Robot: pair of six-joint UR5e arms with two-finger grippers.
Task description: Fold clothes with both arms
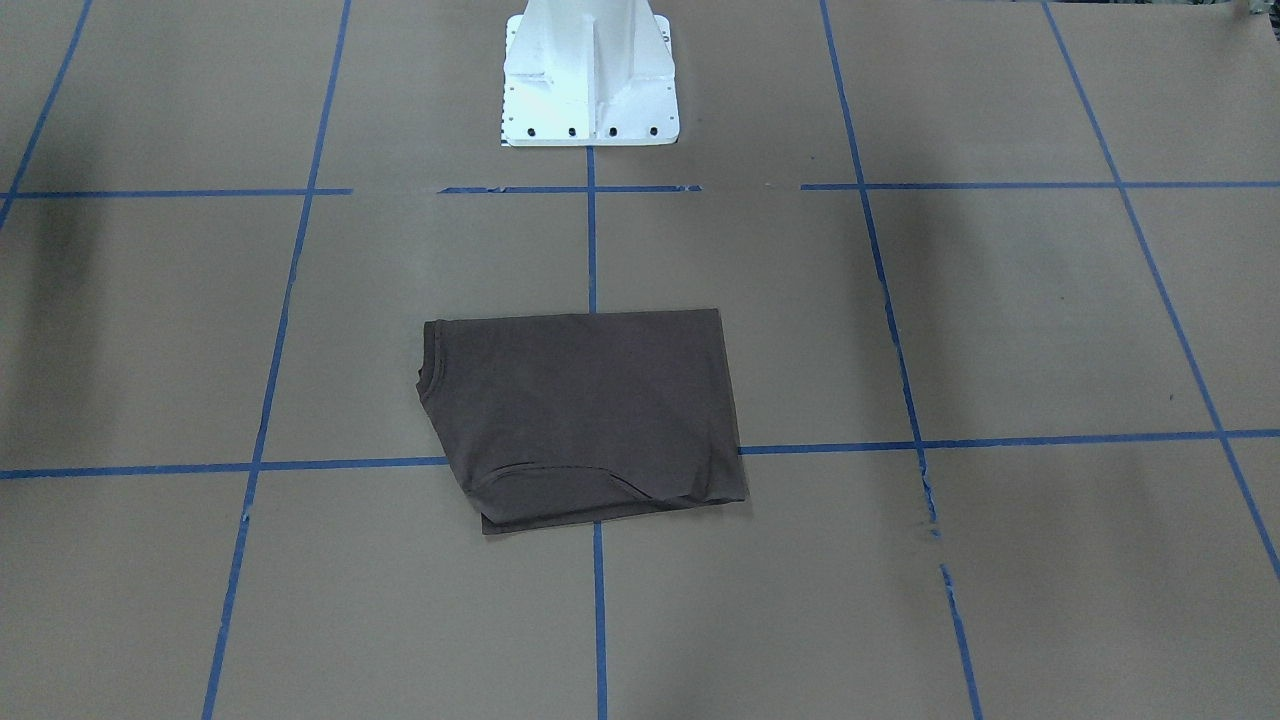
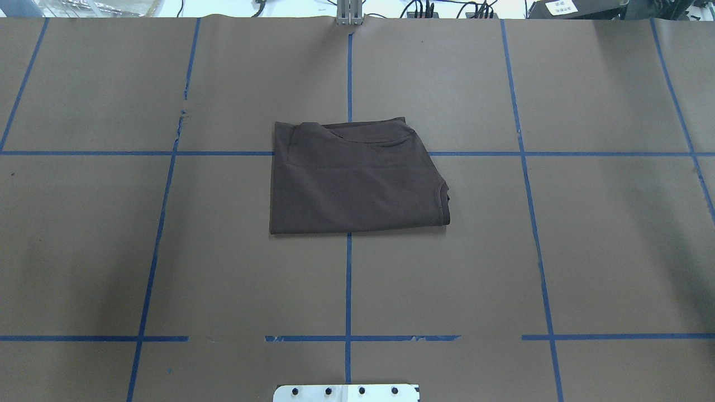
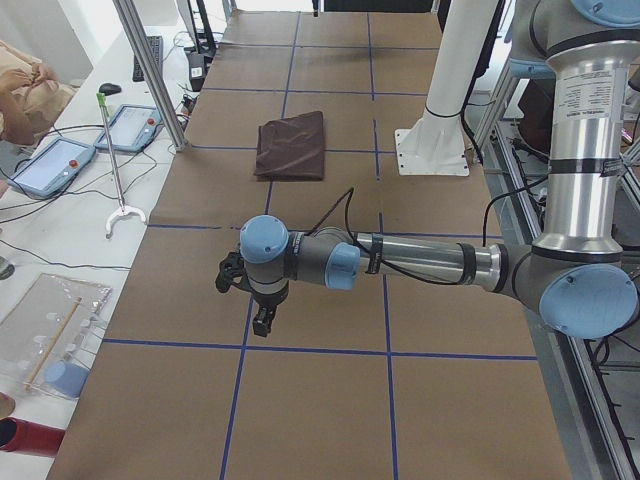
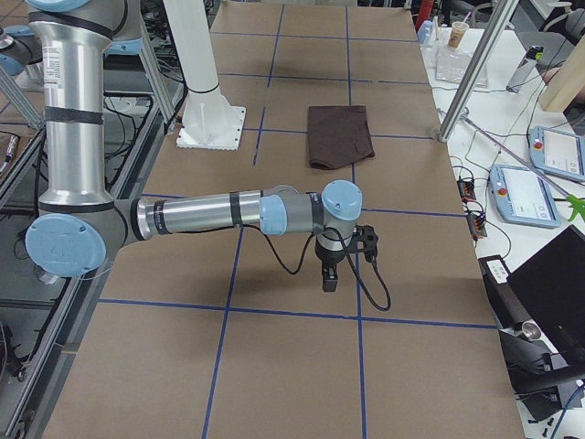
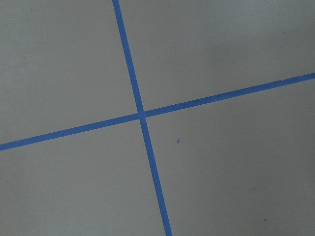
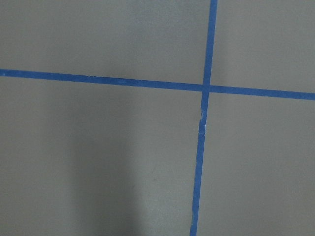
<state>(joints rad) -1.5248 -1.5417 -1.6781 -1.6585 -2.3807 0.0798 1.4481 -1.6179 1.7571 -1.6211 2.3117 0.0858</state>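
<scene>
The brown T-shirt lies folded into a flat rectangle mid-bench, right across a crossing of the blue tape lines. In the overhead view its collar sits at the 3 o'clock edge, and the white pedestal is down at 6 o'clock. The left tool hangs over bare bench, well apart from the shirt, and the right tool does likewise. Fingers apart or together? Apart on both tools.

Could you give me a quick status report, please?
Left tool and right tool well away from shirt, both open. Shirt folded, lying flat. Nothing seen in the way.
</scene>
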